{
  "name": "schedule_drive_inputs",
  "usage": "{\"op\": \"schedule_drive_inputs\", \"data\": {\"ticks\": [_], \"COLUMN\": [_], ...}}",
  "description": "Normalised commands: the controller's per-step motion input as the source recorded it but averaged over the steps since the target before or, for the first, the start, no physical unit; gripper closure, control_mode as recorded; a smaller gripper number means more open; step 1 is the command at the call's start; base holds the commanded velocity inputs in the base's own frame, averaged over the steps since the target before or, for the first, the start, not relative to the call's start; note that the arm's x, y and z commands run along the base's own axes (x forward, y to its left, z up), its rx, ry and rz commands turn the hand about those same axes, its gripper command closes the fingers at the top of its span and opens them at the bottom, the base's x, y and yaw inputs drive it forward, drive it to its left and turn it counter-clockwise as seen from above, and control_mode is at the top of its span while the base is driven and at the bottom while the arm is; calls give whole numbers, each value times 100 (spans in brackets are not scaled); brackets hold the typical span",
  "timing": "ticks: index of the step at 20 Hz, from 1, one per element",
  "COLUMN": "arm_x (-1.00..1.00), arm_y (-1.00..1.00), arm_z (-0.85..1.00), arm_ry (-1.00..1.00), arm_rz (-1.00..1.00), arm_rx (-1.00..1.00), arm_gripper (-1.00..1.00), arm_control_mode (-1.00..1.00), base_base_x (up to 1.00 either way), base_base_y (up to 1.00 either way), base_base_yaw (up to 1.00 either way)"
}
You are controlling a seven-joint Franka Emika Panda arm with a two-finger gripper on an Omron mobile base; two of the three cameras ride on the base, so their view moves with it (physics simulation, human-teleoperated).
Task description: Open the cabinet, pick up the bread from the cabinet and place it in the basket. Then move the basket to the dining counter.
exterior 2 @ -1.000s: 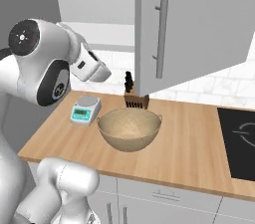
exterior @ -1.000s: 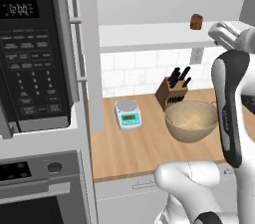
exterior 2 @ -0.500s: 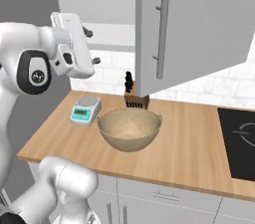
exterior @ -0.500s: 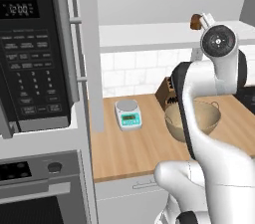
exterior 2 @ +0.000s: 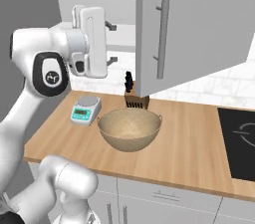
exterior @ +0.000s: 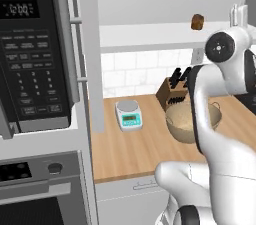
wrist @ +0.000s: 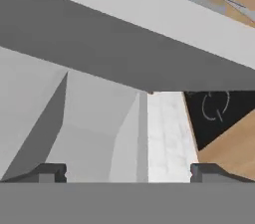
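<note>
**Op:** Cabinet (exterior 2: 199, 24) is open; the door stands swung out over the counter (exterior 2: 189, 138). The bread (exterior: 197, 21) sits on the white shelf (exterior: 150, 36), toward its right end. The basket (exterior 2: 130, 128) is on the counter below, in front of the knife block (exterior: 172, 95).

**Second:** And the gripper (exterior 2: 110, 44)?

**Op:** Spread wide, nothing in it. In the hand view the two tips (wrist: 50, 172) stand far apart with only cabinet surfaces and a slice of cooktop (wrist: 219, 108) between them. In the right base view the hand is up at shelf height, fingers pointing toward the open cabinet.

**Second:** What worries you?

**Op:** Three things, all my guesses. First, the bread isn't in the hand view, so I'm not lined up on it yet. If I push forward like this I could close on air, or nudge the lump deeper along the shelf.

**Second:** Second?

**Op:** The door. Its edge hangs near the hand in the right base view. A wide swing of the wrist or elbow could strike it, push it shut, or jam the arm.

**Second:** Third?

**Op:** The shelf lip. The bread is small and low; come in too low and a finger catches the front edge, too high and the pads pinch only its top and it slips out, maybe off the shelf and past the basket.
</note>
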Motion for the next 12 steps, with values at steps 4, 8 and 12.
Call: {"op": "schedule_drive_inputs", "data": {"ticks": [4,8,12], "arm_x": [-8,-56,-34], "arm_y": [-46,-17,-4], "arm_z": [2,12,0], "arm_ry": [-17,-3,-6], "arm_rz": [-34,-38,-34], "arm_rx": [15,23,24], "arm_gripper": [-100,-100,-100], "arm_control_mode": [-100,-100,-100], "base_base_x": [0,0,0], "base_base_y": [0,0,0], "base_base_yaw": [0,0,0]}}
